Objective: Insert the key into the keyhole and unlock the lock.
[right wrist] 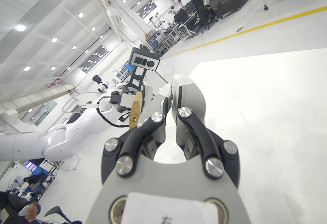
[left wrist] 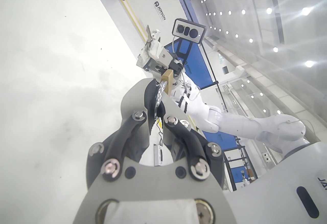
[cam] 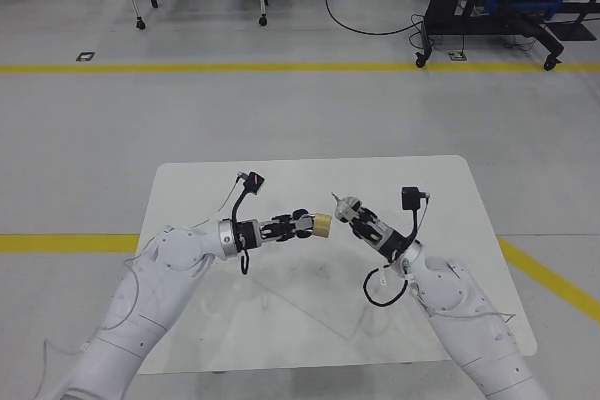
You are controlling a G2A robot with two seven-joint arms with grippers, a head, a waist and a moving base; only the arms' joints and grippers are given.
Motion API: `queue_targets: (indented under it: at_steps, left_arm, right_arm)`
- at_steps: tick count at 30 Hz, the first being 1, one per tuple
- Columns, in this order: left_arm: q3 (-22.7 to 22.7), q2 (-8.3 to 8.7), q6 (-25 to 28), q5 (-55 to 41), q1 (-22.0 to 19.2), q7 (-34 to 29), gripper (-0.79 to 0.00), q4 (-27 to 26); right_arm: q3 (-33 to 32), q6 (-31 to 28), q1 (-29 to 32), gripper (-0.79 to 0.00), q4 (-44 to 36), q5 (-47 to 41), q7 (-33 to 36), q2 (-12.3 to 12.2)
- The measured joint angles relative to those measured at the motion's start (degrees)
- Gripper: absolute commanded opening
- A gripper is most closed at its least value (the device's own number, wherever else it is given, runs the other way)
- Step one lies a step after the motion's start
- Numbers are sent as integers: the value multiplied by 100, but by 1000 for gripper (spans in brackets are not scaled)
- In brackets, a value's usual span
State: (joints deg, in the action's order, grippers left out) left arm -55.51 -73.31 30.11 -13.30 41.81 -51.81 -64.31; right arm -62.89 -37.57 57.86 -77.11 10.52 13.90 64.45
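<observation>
Over the white bench, the left jaws are clamped on the shackle of the brass lock, holding it aloft. The right jaws pinch the taped key just beside the lock, not touching it.

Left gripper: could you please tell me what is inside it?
The left gripper clamps a brass padlock by its shackle; the body sticks out. Its fingers cover much of the shackle.
</observation>
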Motion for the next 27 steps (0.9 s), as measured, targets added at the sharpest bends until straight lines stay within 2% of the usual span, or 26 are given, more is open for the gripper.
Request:
queue_targets:
  at_steps: [11,16,19,22,27]
  left_arm:
    - [115,-84,-139,-96,-210,64,-785,418]
    - [169,-144,-177,-442,-227,8,-785,573]
    - [176,-196,-265,-931,-228,-138,-785,737]
    - [121,-259,-448,-1741,-223,-418,-785,1000]
    - [76,-378,-693,-2818,-293,-831,-785,1509]
  right_arm:
    - [135,-433,-52,-785,-128,-747,651,57]
    - [202,-455,-27,-785,-308,-1209,1259,48]
    - [165,-445,-44,-785,-390,-1312,1458,38]
    - [-18,-478,-35,-785,-511,-1231,1369,14]
    - [-489,-428,159,-785,-915,-481,1016,-60]
